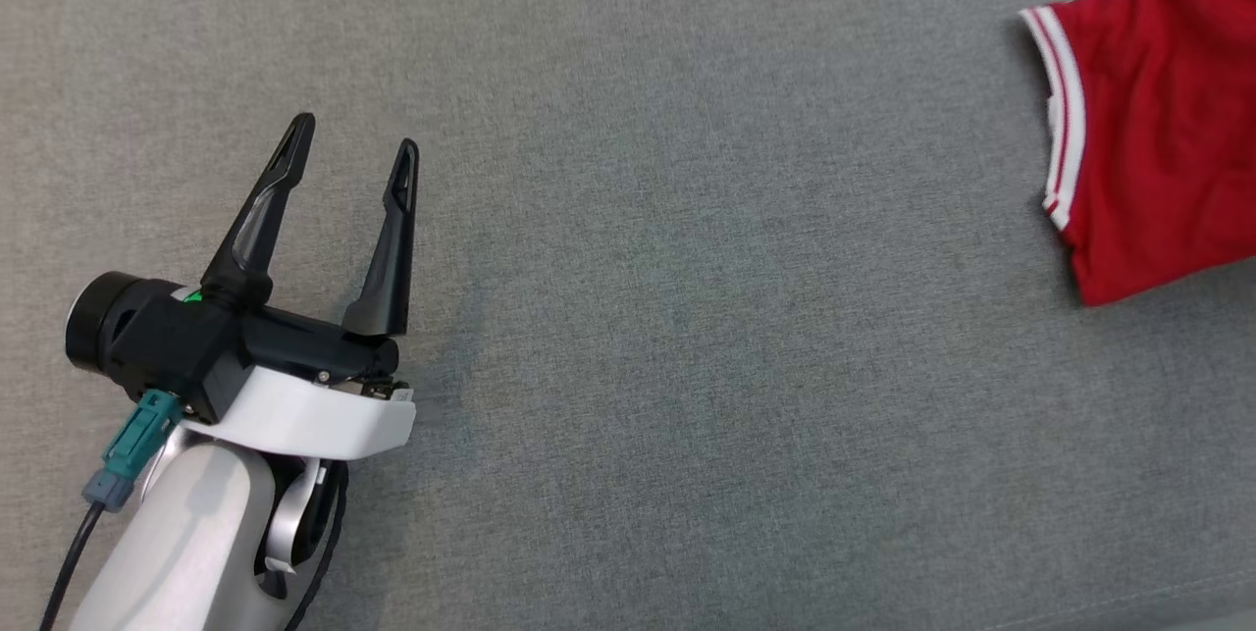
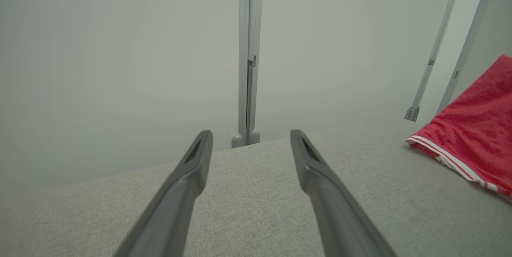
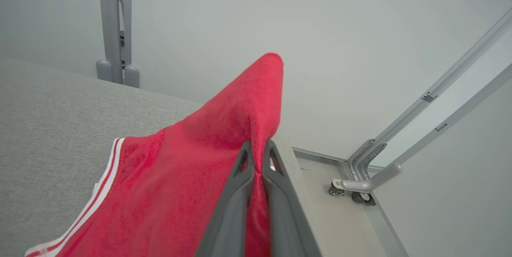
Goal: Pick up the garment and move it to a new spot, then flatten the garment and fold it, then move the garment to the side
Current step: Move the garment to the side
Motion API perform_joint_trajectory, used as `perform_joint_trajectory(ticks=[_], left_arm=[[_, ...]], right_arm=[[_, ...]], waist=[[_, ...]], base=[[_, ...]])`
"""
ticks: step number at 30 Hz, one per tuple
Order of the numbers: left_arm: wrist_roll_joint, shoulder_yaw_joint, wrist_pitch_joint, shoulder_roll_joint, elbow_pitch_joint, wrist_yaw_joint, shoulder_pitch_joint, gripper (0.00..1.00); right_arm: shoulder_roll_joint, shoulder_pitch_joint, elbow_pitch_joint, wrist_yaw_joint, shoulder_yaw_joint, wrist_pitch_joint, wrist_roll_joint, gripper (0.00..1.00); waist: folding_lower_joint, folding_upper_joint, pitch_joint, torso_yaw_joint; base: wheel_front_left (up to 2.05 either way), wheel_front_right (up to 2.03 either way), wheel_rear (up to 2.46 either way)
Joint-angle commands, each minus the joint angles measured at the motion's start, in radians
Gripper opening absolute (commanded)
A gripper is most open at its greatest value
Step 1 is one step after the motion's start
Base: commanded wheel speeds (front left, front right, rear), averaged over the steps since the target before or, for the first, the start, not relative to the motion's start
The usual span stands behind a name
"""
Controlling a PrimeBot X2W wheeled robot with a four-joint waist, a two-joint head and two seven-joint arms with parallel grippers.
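Lower left, the left gripper (image 1: 355,135) gapes wide, empty. At centre frame the right gripper (image 3: 259,147) pinches the red garment's (image 3: 172,177) raised fold.

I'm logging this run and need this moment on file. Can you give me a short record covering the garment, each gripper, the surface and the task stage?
garment: red garment with a white-striped sleeve edge, at the right edge of the head view
right gripper: shut on a pinched fold of the red garment, which rises in a peak above the fingertips
left gripper: open, holding nothing, apart from the garment
surface: grey fabric surface
task stage: garment gripped, not yet flattened or folded
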Motion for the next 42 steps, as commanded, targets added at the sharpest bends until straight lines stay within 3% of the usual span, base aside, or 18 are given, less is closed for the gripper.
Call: perform_joint_trajectory(ticks=[1, 7, 14, 15, 16, 17, 18, 19, 20, 30, 36, 42], left_arm=[[0.008, 0.000, 0.005, 0.010, -0.009, -0.005, -0.024, 1.00], [0.024, -0.002, 0.023, 0.030, -0.031, -0.009, -0.067, 1.00], [0.033, -0.001, 0.034, 0.046, -0.053, -0.009, -0.087, 1.00], [0.033, -0.002, 0.037, 0.049, -0.056, -0.008, -0.086, 1.00], [0.033, -0.001, 0.039, 0.052, -0.060, -0.007, -0.088, 1.00], [0.033, -0.001, 0.039, 0.052, -0.060, -0.007, -0.088, 1.00], [0.035, -0.002, 0.039, 0.054, -0.062, -0.007, -0.089, 1.00], [0.036, -0.002, 0.041, 0.057, -0.063, -0.006, -0.090, 1.00], [0.037, -0.001, 0.042, 0.060, -0.066, -0.004, -0.090, 1.00], [0.015, -0.011, 0.029, 0.051, -0.024, 0.003, -0.046, 1.00], [-0.017, 0.003, 0.009, 0.037, 0.011, 0.022, 0.026, 1.00], [-0.048, 0.016, -0.008, 0.019, 0.042, 0.042, 0.094, 1.00]], right_arm=[[-0.018, -0.030, 0.021, 0.000, -0.024, -0.005, 0.007, 0.00], [-0.062, -0.125, 0.141, 0.000, -0.106, -0.021, 0.023, 0.00], [-0.049, -0.198, 0.290, 0.000, -0.171, -0.024, -0.003, 0.03], [-0.047, -0.206, 0.302, 0.000, -0.177, -0.029, -0.013, 0.30], [-0.042, -0.216, 0.312, 0.000, -0.182, -0.042, -0.018, 0.49], [-0.042, -0.216, 0.312, 0.000, -0.182, -0.042, -0.018, 0.49], [-0.040, -0.221, 0.322, 0.000, -0.181, -0.047, -0.027, 0.58], [-0.031, -0.225, 0.334, 0.000, -0.186, -0.054, -0.027, 0.91], [-0.024, -0.231, 0.348, 0.000, -0.197, -0.061, -0.032, 1.00], [0.091, -0.167, 0.378, 0.000, -0.188, -0.141, -0.039, 1.00], [0.209, -0.064, 0.267, 0.000, -0.160, -0.173, -0.044, 1.00], [0.309, 0.063, 0.084, 0.000, -0.154, -0.182, -0.064, 1.00]], waist=[[0.0000, 0.0000, 0.057, -0.011], [0.0000, 0.0000, 0.139, 0.009], [0.0000, 0.0000, 0.209, 0.019], [0.0000, 0.0000, 0.215, 0.017], [0.0000, 0.0000, 0.222, 0.014], [0.0000, 0.0000, 0.222, 0.014], [0.0000, 0.0000, 0.226, 0.013], [0.0000, 0.0000, 0.229, 0.010], [0.0000, 0.0000, 0.232, 0.005], [0.0000, 0.0000, 0.135, -0.022], [0.0000, 0.0000, 0.023, -0.029], [0.0000, 0.0000, -0.082, 0.011]], base=[[0.00, 0.00, 0.00], [0.00, 0.00, 0.00], [0.00, 0.00, 0.00], [0.00, 0.00, 0.00], [0.00, 0.00, 0.00], [0.00, 0.00, 0.00], [0.00, 0.00, 0.00], [0.00, 0.00, 0.00], [0.00, 0.00, 0.00], [0.00, 0.00, 0.00], [0.00, 0.00, 0.00], [0.00, 0.00, 0.00]])
